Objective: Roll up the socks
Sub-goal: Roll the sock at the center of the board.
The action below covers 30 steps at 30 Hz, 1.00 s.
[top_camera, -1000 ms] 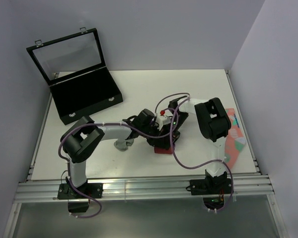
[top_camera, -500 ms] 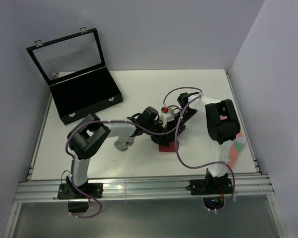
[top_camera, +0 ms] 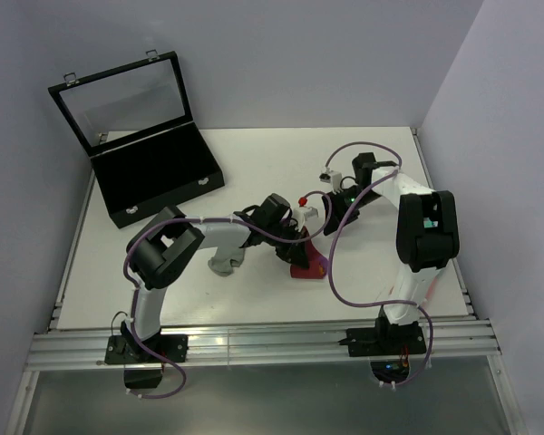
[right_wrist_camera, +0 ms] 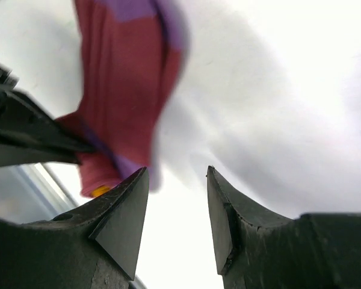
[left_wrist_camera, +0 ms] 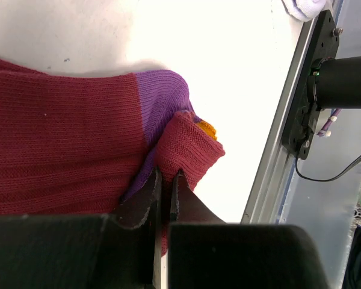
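Observation:
The long magenta-red sock (top_camera: pixel 310 264) lies folded near the table's middle, with its purple heel (left_wrist_camera: pixel 162 96) and a bit of orange toe (left_wrist_camera: pixel 206 127) showing. My left gripper (left_wrist_camera: pixel 165 175) is shut on a folded edge of this sock (left_wrist_camera: pixel 60 150), and it also shows from above (top_camera: pixel 288 243). My right gripper (right_wrist_camera: pixel 177 174) is open with nothing between its fingers. It hovers just right of the sock (right_wrist_camera: pixel 129 78) and apart from it (top_camera: pixel 331 217). The grey sock (top_camera: pixel 225 264) lies under my left forearm.
A black case (top_camera: pixel 159 177) with its glass lid (top_camera: pixel 118 91) raised stands at the back left. The metal rail of the table's near edge (left_wrist_camera: pixel 289 138) runs close to the sock. Purple cables (top_camera: pixel 344 272) loop beside the right arm.
My right gripper has opened and drawn back from the sock toward the far right. The left gripper has stayed shut on the magenta-red sock.

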Available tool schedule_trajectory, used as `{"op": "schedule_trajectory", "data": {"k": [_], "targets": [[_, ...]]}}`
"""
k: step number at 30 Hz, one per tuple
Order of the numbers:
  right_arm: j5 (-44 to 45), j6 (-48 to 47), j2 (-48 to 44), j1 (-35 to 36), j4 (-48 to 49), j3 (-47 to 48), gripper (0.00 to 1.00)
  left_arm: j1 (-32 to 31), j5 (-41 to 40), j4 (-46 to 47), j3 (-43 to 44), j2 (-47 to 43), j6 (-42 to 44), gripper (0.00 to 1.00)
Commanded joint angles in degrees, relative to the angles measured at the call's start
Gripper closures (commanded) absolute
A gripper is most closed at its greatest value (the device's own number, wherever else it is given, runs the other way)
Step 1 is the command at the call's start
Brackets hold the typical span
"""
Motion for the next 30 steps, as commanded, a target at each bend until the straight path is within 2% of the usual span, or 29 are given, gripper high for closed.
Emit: {"op": "schedule_trajectory", "data": {"k": [1,10,14,20,23,30], "targets": [[4.5,4.2,-3.7,-0.1,6.1,-0.4,0.49,0.2,-5.2,-13.8,-2.6,3.9,0.6,1.00],[4.0,3.3,-10.0,-2.4,10.6,-3.7,0.49,3.5,-5.4,-22.0,2.5,6.6,-3.6,1.00],[2.2,-1.6,-15.0,-2.5,11.8,-6.5,0.49,6.5,-4.5,-26.3,4.7,7.9,-5.7,1.00],[-3.0,-12.7,-21.1,-2.1,8.6,-10.3,0.49,7.0,-2.5,-32.6,10.3,11.4,-6.1,1.00],[-2.7,-16.8,-24.0,0.1,9.1,-13.1,0.49,7.8,-1.8,-35.5,12.9,13.4,-6.8,1.00],[1.2,-24.3,-33.1,10.7,14.2,-24.6,0.47,8.2,-0.4,-43.1,19.7,18.4,-7.1,1.00]]}}
